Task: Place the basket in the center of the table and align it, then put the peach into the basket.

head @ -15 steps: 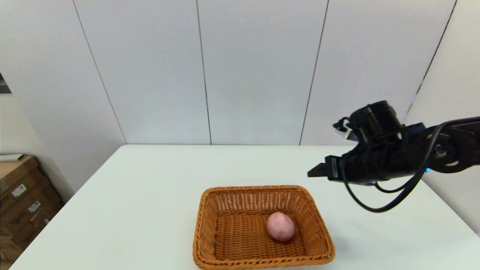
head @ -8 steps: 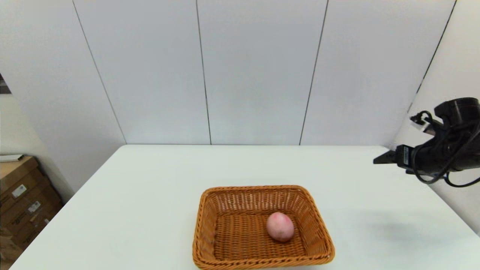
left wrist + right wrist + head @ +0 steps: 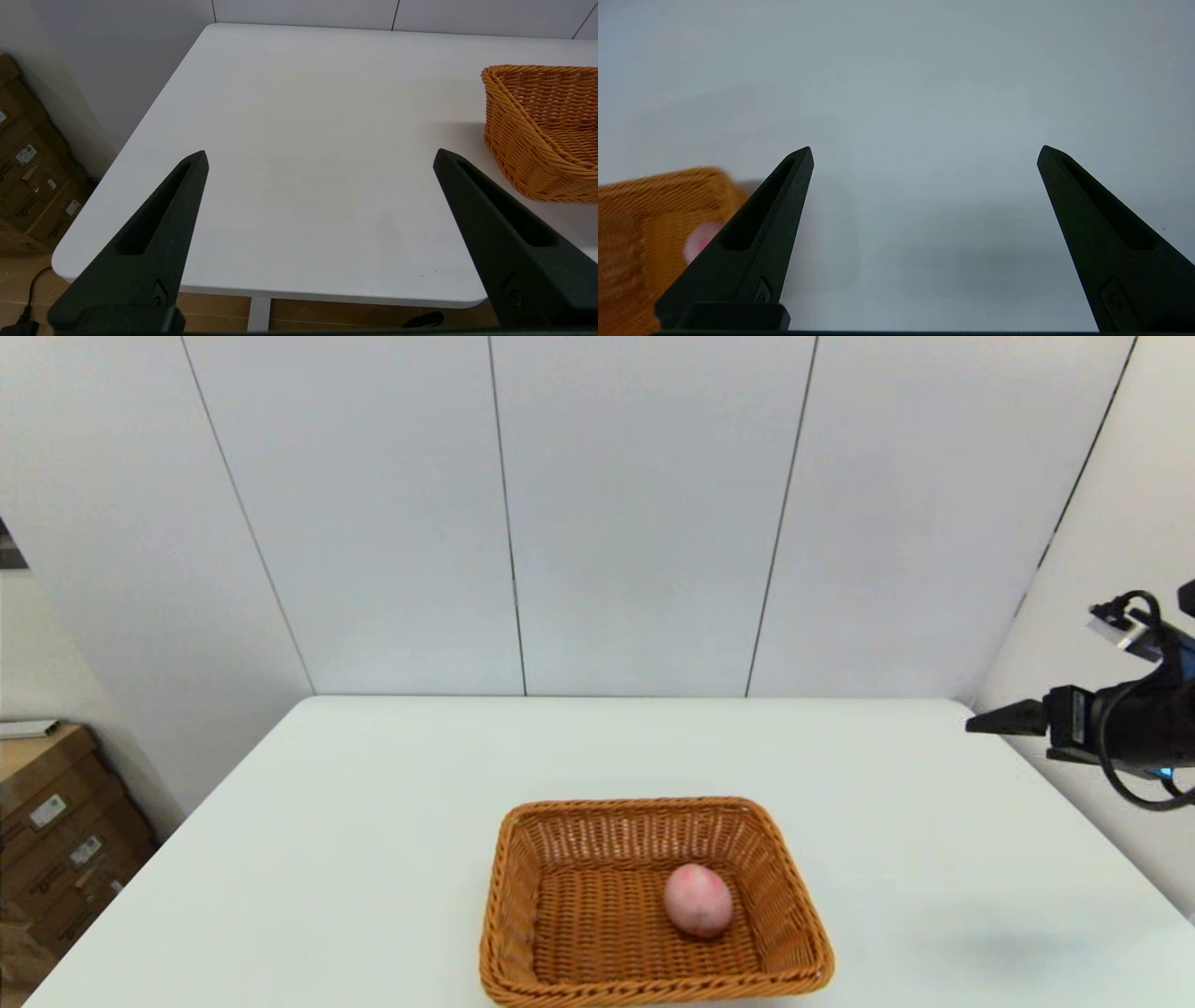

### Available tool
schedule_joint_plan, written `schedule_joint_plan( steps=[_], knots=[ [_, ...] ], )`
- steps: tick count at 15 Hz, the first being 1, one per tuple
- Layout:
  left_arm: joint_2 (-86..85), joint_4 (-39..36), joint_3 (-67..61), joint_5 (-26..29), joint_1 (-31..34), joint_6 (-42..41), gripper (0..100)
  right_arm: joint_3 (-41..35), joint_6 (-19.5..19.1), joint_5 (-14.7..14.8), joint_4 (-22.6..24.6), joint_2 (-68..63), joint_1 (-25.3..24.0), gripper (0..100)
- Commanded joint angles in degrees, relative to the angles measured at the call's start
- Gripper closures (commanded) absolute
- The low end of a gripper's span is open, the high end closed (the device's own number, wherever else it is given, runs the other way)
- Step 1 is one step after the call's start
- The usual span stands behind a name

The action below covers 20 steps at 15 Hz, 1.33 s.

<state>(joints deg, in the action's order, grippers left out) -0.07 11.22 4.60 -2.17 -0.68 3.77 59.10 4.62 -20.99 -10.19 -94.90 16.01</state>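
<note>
Table: the white top you see across all three views; it carries the basket.
Basket: orange-brown wicker, sitting near the table's front edge, roughly midway between its left and right sides, its long sides square to that front edge.
Peach: you find it lying inside the basket, on the woven floor, a little right of the basket's middle and clear of the rim.
Right gripper: you see it raised at the right border of the head view, above the table's far right corner and well apart from the basket; in its own wrist view its fingers are spread wide and grip nothing.
Left gripper: outside the head view; its wrist view shows you the fingers spread wide, holding nothing, above the table's left part, with the basket off to one side.
Cardboard boxes: stacked on the floor beyond the table's left edge.
</note>
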Motion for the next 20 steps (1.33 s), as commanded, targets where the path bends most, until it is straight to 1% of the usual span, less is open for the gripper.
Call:
schedule_joint_plan(
  steps=[1,3,4,5,6,7,9,10,11,12,13,14,15,17,18,19,20],
  knots=[
    [0.0,0.0,0.0,0.0,0.0,0.0,0,-14.3,-3.7,-0.5,0.4,25.1,0.1,0],
    [0.0,0.0,0.1,0.0,0.1,0.0,0,-20.4,-3.7,-0.5,0.6,34.8,-0.4,0],
    [0.0,0.0,0.1,0.0,0.1,0.0,0,-23.0,-3.4,0.3,0.5,39.8,-1.7,0],
    [0.0,0.0,0.0,0.0,0.0,0.0,0,-26.0,-3.3,2.6,0.4,45.9,-3.0,0],
    [0.0,0.0,0.0,0.0,0.0,0.0,0,-29.5,-3.3,6.4,0.3,52.6,-5.5,0],
    [0.0,0.0,0.0,0.0,0.0,0.0,0,-32.3,-3.1,9.4,0.1,58.3,-7.0,0],
    [0.0,0.0,0.0,0.0,0.1,0.0,0,-37.7,-3.0,14.3,0.3,68.4,-7.3,0],
    [0.0,0.0,0.1,0.0,0.0,0.0,0,-40.1,-3.3,16.4,0.9,70.6,-7.3,0],
    [0.0,0.0,0.0,0.0,0.0,0.0,0,-41.7,-2.9,18.8,2.5,70.5,-7.1,0],
    [0.0,0.1,0.1,0.0,0.0,0.0,0,-43.9,-1.4,20.0,6.0,71.2,-7.2,0],
    [0.0,0.0,0.0,0.0,0.0,0.0,0,-45.1,-1.0,19.9,6.5,74.2,-8.9,0],
    [0.0,0.0,0.0,0.0,0.0,0.0,0,-46.0,-1.4,20.3,4.9,77.9,-11.7,0],
    [0.0,0.0,0.1,0.0,0.0,0.0,0,-46.4,-2.2,20.5,3.5,79.0,-12.2,0],
    [0.0,0.0,0.1,0.0,0.0,0.0,0,-46.8,-2.0,20.4,3.6,78.8,-12.3,0],
    [0.0,0.1,0.0,0.0,0.0,0.0,0,-47.1,-2.6,20.6,2.6,82.0,-14.7,0],
    [0.0,0.0,0.0,0.0,0.1,0.0,0,-47.4,-4.4,20.7,0.3,84.4,-16.7,0],
    [0.0,0.0,0.0,0.0,0.1,0.0,0,-47.4,-5.8,20.7,-1.3,84.7,-16.8,0]
  ],
)
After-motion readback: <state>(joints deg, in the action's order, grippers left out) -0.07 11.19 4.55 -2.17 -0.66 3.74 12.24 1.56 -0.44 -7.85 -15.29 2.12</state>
